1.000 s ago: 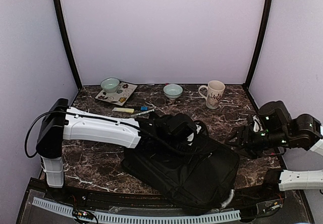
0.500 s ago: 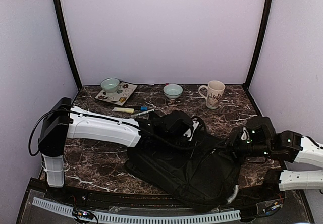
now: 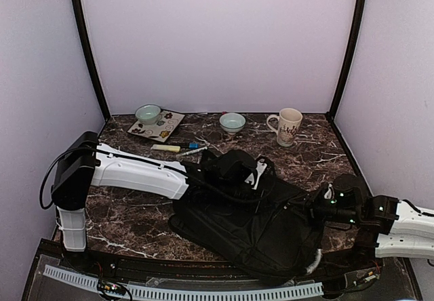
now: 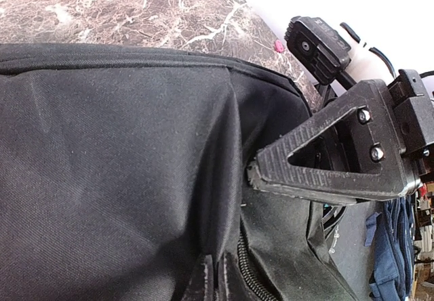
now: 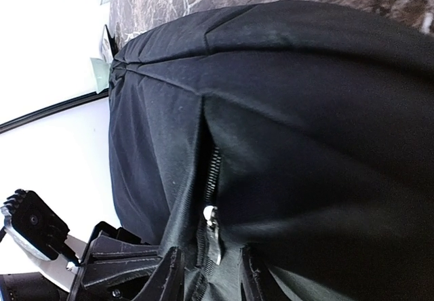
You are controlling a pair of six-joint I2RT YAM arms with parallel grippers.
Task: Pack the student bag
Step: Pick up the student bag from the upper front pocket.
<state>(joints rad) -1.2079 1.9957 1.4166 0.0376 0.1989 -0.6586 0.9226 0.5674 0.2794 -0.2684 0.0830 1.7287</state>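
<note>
The student bag (image 3: 251, 226), big, black and soft, lies flat on the marble table (image 3: 135, 219) near the front. My left gripper (image 3: 261, 179) reaches over its top edge. In the left wrist view that gripper (image 4: 218, 281) is shut on a pinched fold of the bag's fabric (image 4: 122, 145) beside a zipper (image 4: 254, 274). My right gripper (image 3: 306, 209) rests low at the bag's right side. In the right wrist view it (image 5: 211, 277) is open, its fingers (image 5: 169, 277) standing on either side of the silver zipper pull (image 5: 212, 236) without touching it.
At the back of the table stand a patterned mug (image 3: 287, 126), a pale green bowl (image 3: 232, 121), and a second bowl (image 3: 148, 114) on a patterned square plate (image 3: 163, 130). Pens and markers (image 3: 178, 149) lie behind the bag. Purple walls enclose the table.
The right arm has dropped and swung left to the bag, its jaws narrowing around the zipper pull. The left gripper has kept its hold; the bag's right side has shifted slightly.
</note>
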